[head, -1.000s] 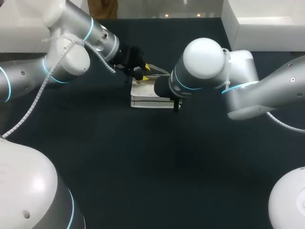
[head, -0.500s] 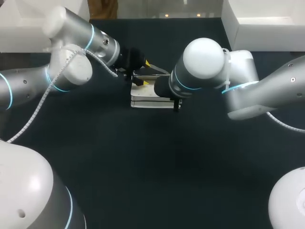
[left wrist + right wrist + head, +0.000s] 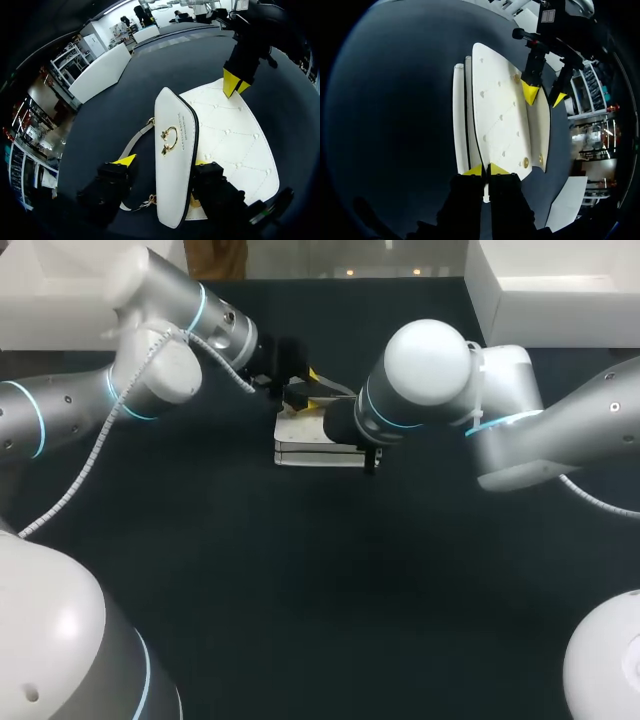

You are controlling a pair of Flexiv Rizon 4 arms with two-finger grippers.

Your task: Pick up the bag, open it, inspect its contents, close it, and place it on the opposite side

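The white quilted bag (image 3: pixel 318 448) lies flat on the dark table (image 3: pixel 300 580), a little beyond the middle and between the two arms. Its flap (image 3: pixel 175 165) stands lifted off the body, nearly on edge, with the gold clasp (image 3: pixel 169 140) on its outer face. A pale strap (image 3: pixel 134 142) trails from the bag's side onto the table beside the flap.

The left gripper (image 3: pixel 162 161) straddles the raised flap with its fingers apart. One yellow tip rests against the flap's inner side, over the bag's body. The other stands clear of the outer face, with the strap showing in the gap. From the head view this gripper (image 3: pixel 305 392) sits at the bag's far edge, and the left arm (image 3: pixel 150 360) comes in from the left.

The right gripper (image 3: pixel 485 170) is at the opposite edge of the bag. Its two yellow tips are drawn almost together and pinch the thin edge of the quilted panel (image 3: pixel 500 120) between them. From there the left gripper (image 3: pixel 544 96) shows at the far end, one tip on each side of the flap (image 3: pixel 540 130). The right arm (image 3: pixel 430 380) reaches in from the right and hides its own gripper from above.
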